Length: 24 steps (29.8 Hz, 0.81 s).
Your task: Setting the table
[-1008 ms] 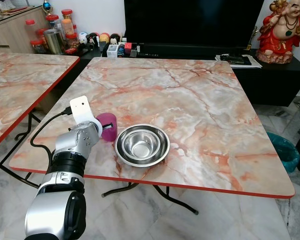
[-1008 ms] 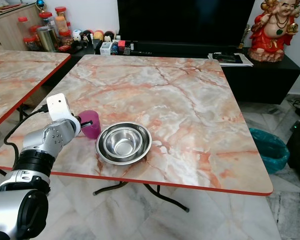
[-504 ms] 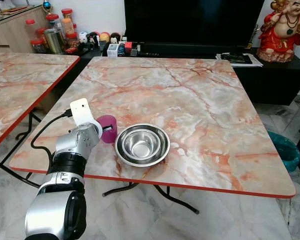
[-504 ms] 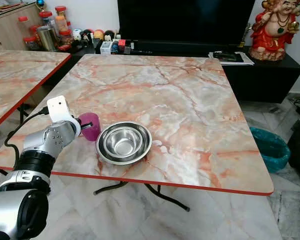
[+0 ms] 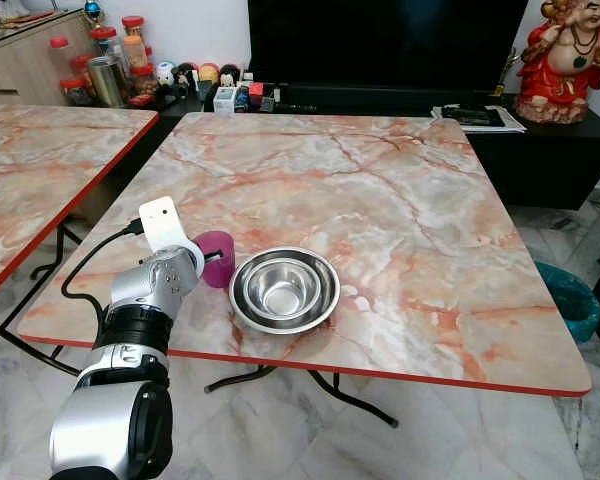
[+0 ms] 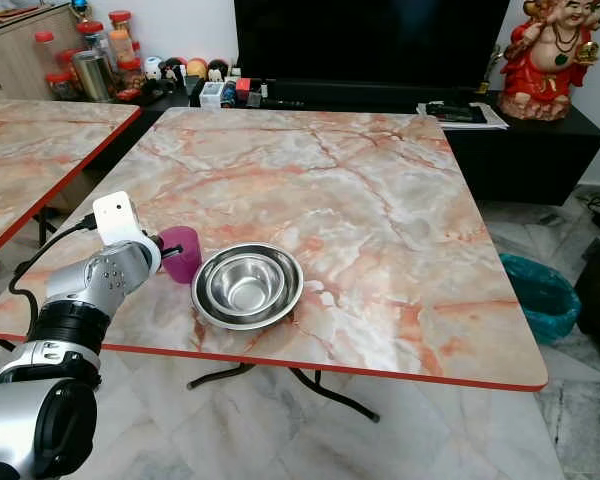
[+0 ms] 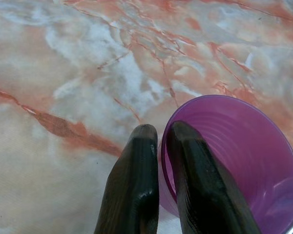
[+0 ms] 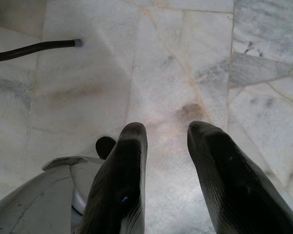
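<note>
Pinching the rim of the purple cup (image 7: 234,161), our left gripper (image 7: 162,141) keeps one finger inside and one outside, so the cup stands upright on the marble table (image 5: 400,190) just beside the steel bowls (image 5: 284,289). Our right gripper (image 8: 166,141) hangs idle over the floor, fingers apart on nothing.

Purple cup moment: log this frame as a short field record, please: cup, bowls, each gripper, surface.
cup: purple cup upright on the table, just left of the bowls
bowls: two nested steel bowls near the front edge
left gripper: left gripper pinching the cup's rim, one finger inside, one outside
right gripper: right gripper open, hanging over the floor
surface: marble table
</note>
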Available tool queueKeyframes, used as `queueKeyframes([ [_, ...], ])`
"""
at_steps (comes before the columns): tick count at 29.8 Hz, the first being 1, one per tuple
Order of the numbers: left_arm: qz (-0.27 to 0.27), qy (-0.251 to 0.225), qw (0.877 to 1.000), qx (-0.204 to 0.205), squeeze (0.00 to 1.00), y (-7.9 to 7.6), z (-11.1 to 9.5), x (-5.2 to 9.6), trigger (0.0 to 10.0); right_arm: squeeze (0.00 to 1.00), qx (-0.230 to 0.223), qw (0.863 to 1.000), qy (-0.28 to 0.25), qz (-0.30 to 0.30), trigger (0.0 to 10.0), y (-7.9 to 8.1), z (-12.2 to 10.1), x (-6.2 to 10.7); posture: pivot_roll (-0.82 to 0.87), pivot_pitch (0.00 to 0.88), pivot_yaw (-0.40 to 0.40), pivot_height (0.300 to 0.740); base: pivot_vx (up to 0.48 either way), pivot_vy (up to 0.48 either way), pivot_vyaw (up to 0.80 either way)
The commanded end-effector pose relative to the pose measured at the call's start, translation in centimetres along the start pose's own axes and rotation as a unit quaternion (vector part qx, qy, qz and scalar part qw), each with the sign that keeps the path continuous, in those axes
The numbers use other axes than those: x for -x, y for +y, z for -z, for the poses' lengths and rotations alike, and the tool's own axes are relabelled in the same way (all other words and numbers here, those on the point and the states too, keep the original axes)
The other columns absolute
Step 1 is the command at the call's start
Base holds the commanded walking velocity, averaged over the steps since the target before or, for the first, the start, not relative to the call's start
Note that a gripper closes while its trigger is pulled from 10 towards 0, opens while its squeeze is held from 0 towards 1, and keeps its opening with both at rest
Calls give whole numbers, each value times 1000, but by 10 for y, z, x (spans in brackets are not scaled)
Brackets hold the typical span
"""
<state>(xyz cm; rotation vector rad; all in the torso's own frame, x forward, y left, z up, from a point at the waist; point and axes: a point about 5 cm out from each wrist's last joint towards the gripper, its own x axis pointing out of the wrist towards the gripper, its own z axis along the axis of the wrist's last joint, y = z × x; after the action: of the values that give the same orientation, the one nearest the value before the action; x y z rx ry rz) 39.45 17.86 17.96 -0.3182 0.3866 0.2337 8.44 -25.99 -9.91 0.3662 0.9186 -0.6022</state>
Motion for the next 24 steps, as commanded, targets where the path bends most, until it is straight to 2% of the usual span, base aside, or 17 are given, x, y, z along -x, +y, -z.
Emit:
queueKeyframes([
  [1,5,-4,1000,-3,1000,-3,-3,0,10000,0,-7,1000,-2,6,10000,-2,1,1,38,63,15,740,0,0,0],
  [2,6,-5,1000,-3,1000,-4,-3,0,10000,0,-7,1000,-2,6,10000,-2,1,1,38,63,15,740,0,0,0],
  [3,6,-9,1000,-3,0,-4,-5,1,10000,0,-7,1000,-2,6,10000,-2,1,1,39,63,14,740,0,0,0],
  [15,12,-69,998,11,0,-6,-35,8,10000,0,-6,1000,-2,6,10000,-2,1,1,43,62,10,740,0,0,0],
  [22,22,-76,997,22,0,-9,-40,12,10000,0,-6,1000,-2,5,10000,-2,0,0,42,59,7,740,0,0,0],
  [24,27,-95,995,24,0,-9,-47,15,10000,0,-6,1000,-3,5,10000,-2,0,0,41,60,7,740,0,0,0],
])
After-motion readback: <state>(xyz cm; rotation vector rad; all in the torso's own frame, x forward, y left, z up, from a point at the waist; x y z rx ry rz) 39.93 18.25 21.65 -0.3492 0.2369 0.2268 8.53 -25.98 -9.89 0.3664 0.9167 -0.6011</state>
